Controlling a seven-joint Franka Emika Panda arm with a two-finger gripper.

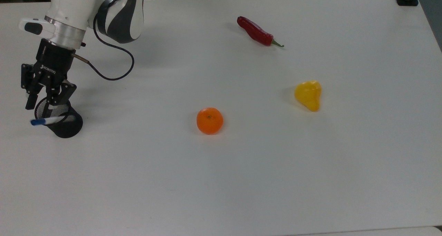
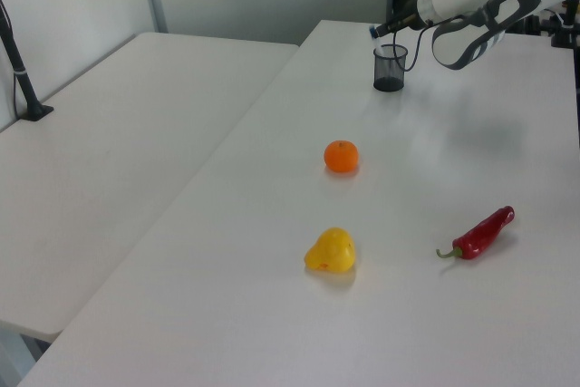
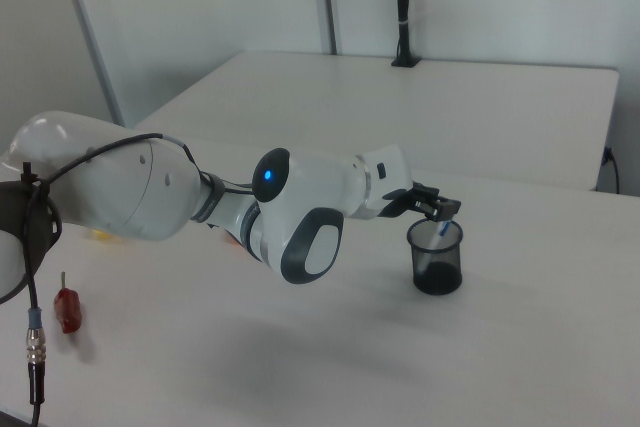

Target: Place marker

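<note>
The marker [image 1: 45,120], white with a blue cap, rests inside the black mesh cup [image 1: 69,127] at the top view's left. It leans over the rim with its cap poking out toward the top view's left. My gripper [image 1: 44,100] hovers just above the cup's mouth, open, with nothing between its fingers. In the left view the cup [image 2: 390,72] stands at the far end of the table, with the marker's cap [image 2: 373,32] above its rim and the gripper [image 2: 388,27] beside it. In the right view the marker [image 3: 443,231] stands in the cup [image 3: 436,262] below the gripper [image 3: 441,207].
On the white table [image 1: 241,180] lie an orange [image 1: 209,120] in the middle, a yellow pepper [image 1: 308,95] to the top view's right and a red chili [image 1: 256,31] toward the back. A black cable [image 1: 114,63] loops from the wrist.
</note>
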